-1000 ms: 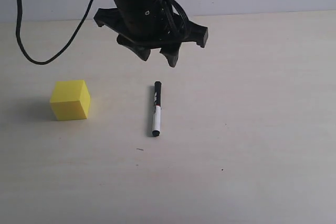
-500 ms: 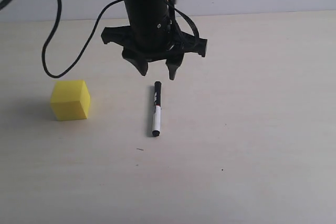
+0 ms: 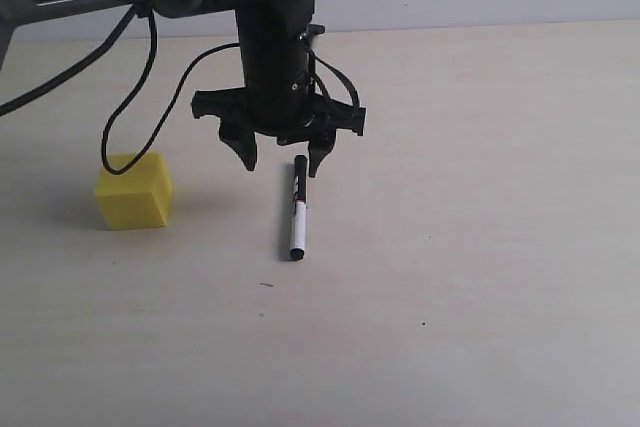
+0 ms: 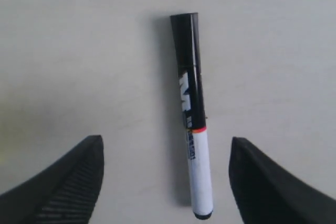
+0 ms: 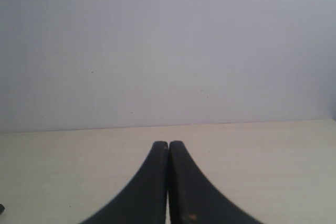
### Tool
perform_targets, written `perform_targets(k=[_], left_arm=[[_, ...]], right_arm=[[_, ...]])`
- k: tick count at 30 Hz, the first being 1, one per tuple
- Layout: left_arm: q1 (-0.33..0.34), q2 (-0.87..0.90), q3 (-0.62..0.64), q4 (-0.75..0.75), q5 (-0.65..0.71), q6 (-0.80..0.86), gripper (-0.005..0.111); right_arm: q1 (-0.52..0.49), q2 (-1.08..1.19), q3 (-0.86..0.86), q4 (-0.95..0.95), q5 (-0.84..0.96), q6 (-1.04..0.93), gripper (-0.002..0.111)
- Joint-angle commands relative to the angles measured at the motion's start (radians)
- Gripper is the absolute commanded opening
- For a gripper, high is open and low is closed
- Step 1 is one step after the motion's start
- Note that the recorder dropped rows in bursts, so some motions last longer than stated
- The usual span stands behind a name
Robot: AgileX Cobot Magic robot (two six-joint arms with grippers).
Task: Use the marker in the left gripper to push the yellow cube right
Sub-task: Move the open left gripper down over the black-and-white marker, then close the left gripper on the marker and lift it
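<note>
The table [image 3: 500,297] is big and pale. The black left arm [image 3: 270,37] reaches over it. The left gripper [image 3: 282,165] has come down lower than it was a moment ago. Its two fingers are apart and hold nothing.

The yellow cube [image 3: 133,192] sits on the table, well off to the side of the gripper, on the left in the outside view. It has not moved. The marker [image 3: 297,209] has not moved either. It lies flat on the table, right under the gripper, with its white end between the two fingers and nearer to one of them.

So I think the grab comes first. The gripper needs to go down a bit more and close on the marker. The push is not started yet.

The table looks bare between the marker and the cube. A black cable [image 3: 130,117] hangs in a loop near the cube's top. I cannot tell if it touches. The right gripper [image 5: 168,145] is far off, fingers pressed together.
</note>
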Motion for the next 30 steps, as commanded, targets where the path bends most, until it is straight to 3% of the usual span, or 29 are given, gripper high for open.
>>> perform_targets(k=[1, 22, 26, 30], left_arm=[[0.002, 0.027, -0.008, 0.003, -0.017, 0.001, 0.066], [-0.002, 0.075, -0.008, -0.057, -0.079, -0.001, 0.066], [-0.004, 0.089, -0.008, -0.057, -0.064, -0.001, 0.058], [-0.004, 0.098, -0.008, -0.057, -0.037, 0.001, 0.057]], right_arm=[[-0.005, -0.005, 0.005, -0.002, -0.003, -0.003, 0.0], [-0.005, -0.005, 0.005, -0.002, -0.005, -0.001, 0.0], [-0.005, -0.005, 0.005, -0.002, -0.005, -0.003, 0.0], [-0.005, -0.005, 0.005, -0.002, -0.005, -0.003, 0.0]])
